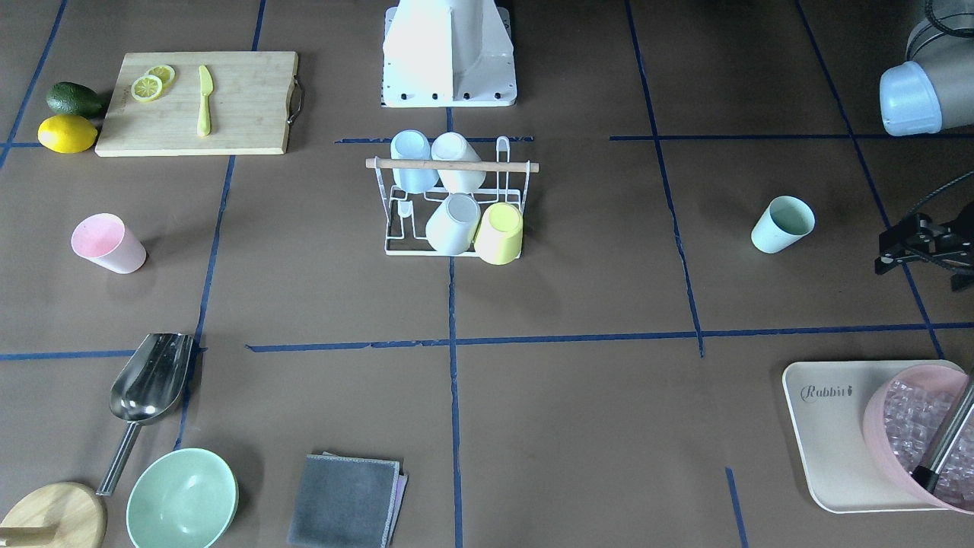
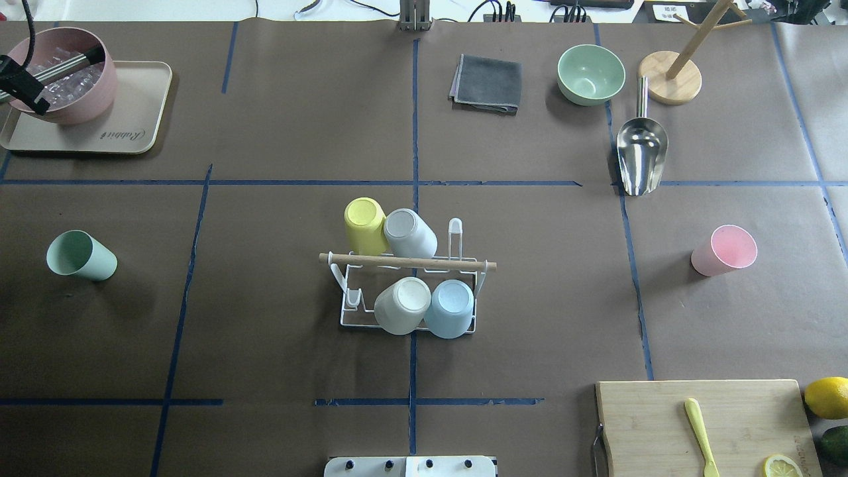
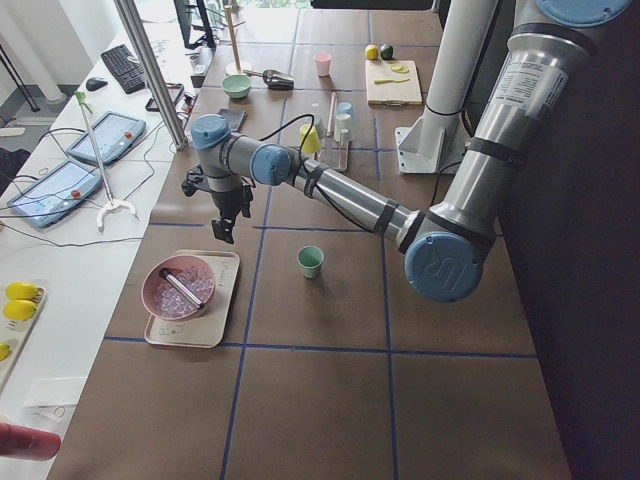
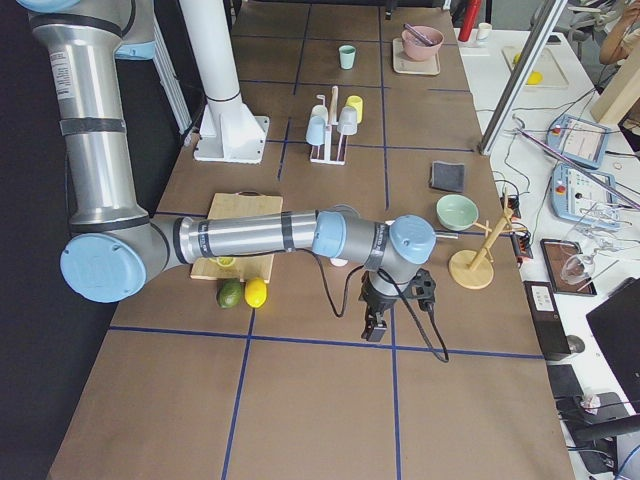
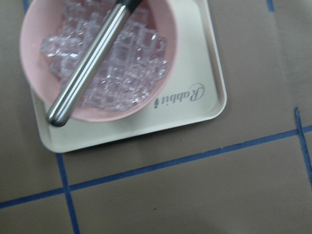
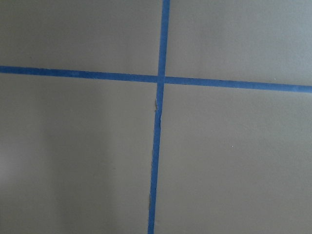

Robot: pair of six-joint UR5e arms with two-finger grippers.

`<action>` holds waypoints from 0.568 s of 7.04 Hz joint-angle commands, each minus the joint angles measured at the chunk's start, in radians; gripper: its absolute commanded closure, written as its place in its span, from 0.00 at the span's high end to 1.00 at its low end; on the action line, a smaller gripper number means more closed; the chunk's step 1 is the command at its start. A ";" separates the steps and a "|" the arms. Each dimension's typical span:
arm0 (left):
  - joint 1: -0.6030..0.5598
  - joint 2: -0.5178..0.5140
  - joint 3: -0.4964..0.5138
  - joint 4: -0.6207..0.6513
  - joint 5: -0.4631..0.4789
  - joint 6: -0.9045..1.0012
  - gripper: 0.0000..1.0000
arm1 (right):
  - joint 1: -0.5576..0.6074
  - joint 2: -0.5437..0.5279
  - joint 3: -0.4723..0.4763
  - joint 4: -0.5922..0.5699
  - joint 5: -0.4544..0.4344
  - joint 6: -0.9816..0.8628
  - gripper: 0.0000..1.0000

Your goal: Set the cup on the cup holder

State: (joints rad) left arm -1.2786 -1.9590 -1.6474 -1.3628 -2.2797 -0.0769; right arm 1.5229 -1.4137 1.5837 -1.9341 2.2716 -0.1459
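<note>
The white wire cup holder (image 1: 453, 164) with a wooden rod stands at the table's middle, also in the overhead view (image 2: 407, 262). It carries several upturned cups: yellow, grey, white and light blue. A green cup (image 1: 782, 224) stands alone on my left side (image 2: 81, 256). A pink cup (image 1: 107, 242) stands alone on my right side (image 2: 724, 250). My left gripper (image 1: 889, 255) hovers near the ice bowl and the green cup; I cannot tell if it is open. My right gripper (image 4: 374, 330) hangs over bare table beyond the pink cup, seen only from the side; it is open.
A cream tray (image 1: 829, 426) holds a pink bowl of ice (image 1: 921, 434) with a metal tool. A cutting board (image 1: 228, 114), lemon, avocado, metal scoop (image 1: 148, 380), green bowl (image 1: 183, 498), grey cloth (image 1: 346, 501) and wooden stand (image 2: 670, 76) lie around the table's edges.
</note>
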 commanded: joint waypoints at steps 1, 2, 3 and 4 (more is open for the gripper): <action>0.025 -0.032 -0.012 0.159 0.008 0.008 1.00 | -0.018 0.126 -0.060 -0.120 0.002 0.000 1.00; 0.066 -0.046 -0.021 0.225 0.008 0.005 1.00 | -0.042 0.192 -0.132 -0.138 0.011 0.002 1.00; 0.124 -0.066 -0.023 0.301 0.028 0.003 1.00 | -0.050 0.252 -0.210 -0.155 0.037 0.003 1.00; 0.186 -0.110 -0.022 0.318 0.117 0.003 1.00 | -0.075 0.275 -0.252 -0.154 0.070 0.029 1.00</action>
State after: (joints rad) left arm -1.1626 -2.0271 -1.6682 -1.0935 -2.2363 -0.0729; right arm 1.4725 -1.1860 1.3987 -2.0787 2.3070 -0.1372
